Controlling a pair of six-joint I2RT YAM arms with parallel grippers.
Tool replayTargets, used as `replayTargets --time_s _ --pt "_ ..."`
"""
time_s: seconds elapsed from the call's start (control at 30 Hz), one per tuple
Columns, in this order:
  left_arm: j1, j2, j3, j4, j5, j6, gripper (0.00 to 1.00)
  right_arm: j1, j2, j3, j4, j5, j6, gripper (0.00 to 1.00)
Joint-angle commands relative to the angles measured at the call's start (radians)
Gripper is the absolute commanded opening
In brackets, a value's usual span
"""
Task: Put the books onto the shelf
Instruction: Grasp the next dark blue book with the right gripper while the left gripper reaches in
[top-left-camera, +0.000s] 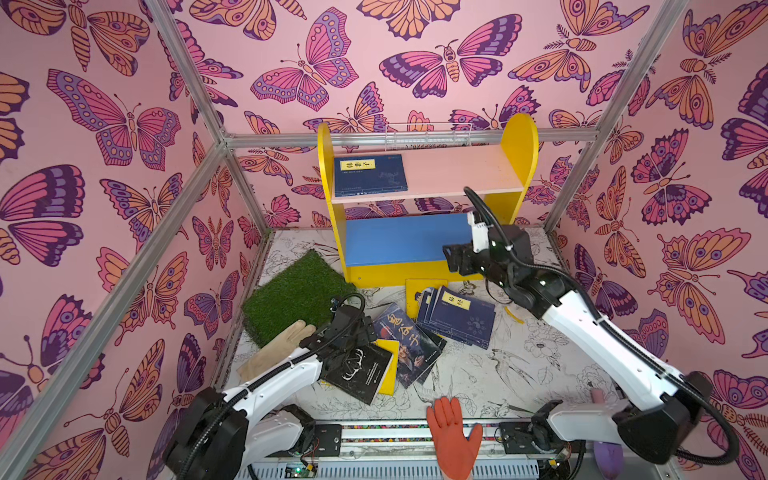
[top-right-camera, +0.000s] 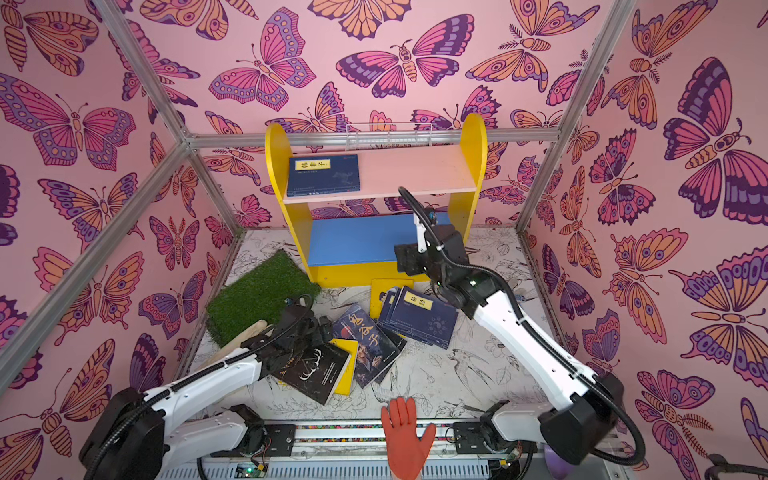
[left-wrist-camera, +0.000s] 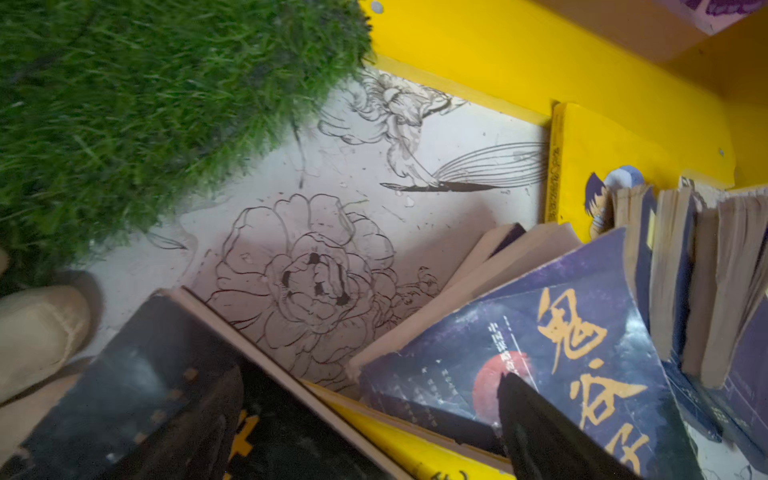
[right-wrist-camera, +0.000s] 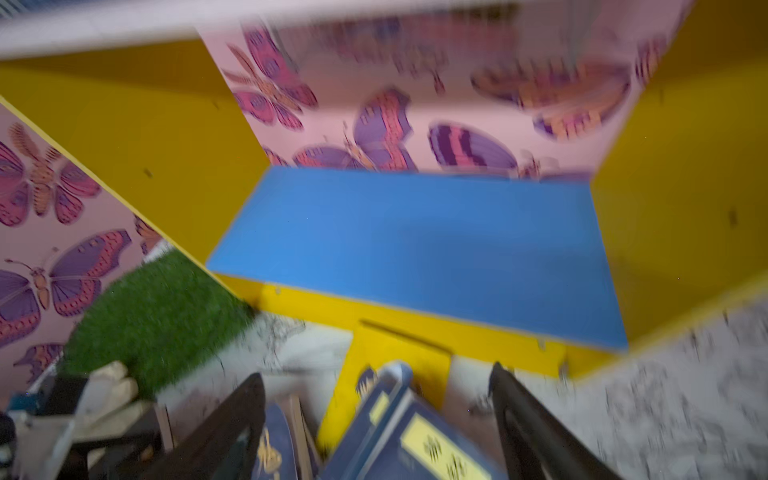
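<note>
Over the desk, in both top views, the left fingers are hovering spread wide above the overlap of the black antler book and the portrait book, holding nothing. The right fingers are hanging parted and empty, just in front of the blue lower board of the shelf, above the fanned navy stack. One navy book is lying flat on the pink upper board; the rest are lying on the desk.

In the left wrist view, one finger is sitting over the portrait cover's red disc, the other seemingly over the black cover. Closing here could be pinching both books or creasing a cover, since they're overlapping on a yellow book.

In the right wrist view, which is blurred, the navy stack is lying below and between the parted fingers. The danger is grabbing several slumped volumes and spilling them, or clipping the shelf's yellow front edge.
</note>
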Motion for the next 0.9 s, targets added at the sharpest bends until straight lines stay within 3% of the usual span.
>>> replayTargets --time_s 0.0,0.13,0.23,0.3,0.53,0.7,0.87 --pt "-0.053 0.053 0.059 0.089 -0.003 0.121 0.97 -0.084 -0.105 -0.213 -0.081 0.026 0.235 0.86" --pt "-0.106 0.205 0.164 0.174 0.115 0.225 0.97 -0.269 -0.209 -0.503 -0.1 -0.181 0.4 0.83" --pt "-0.141 0.34 0.283 0.198 0.24 0.302 0.97 -0.39 -0.236 -0.663 -0.002 -0.365 0.457 0.78" --pt "-0.164 0.42 0.359 0.196 0.3 0.332 0.97 -0.42 -0.231 -0.723 0.06 -0.428 0.462 0.75" --pt "-0.184 0.607 0.504 0.195 0.394 0.29 0.94 -0.42 -0.2 -0.711 0.01 -0.448 0.376 0.66" --pt "-0.187 0.653 0.54 0.196 0.41 0.281 0.93 -0.421 -0.244 -0.686 -0.04 -0.364 0.337 0.65" --pt "-0.187 0.68 0.552 0.196 0.421 0.267 0.86 -0.42 -0.227 -0.678 0.038 -0.405 0.307 0.64"
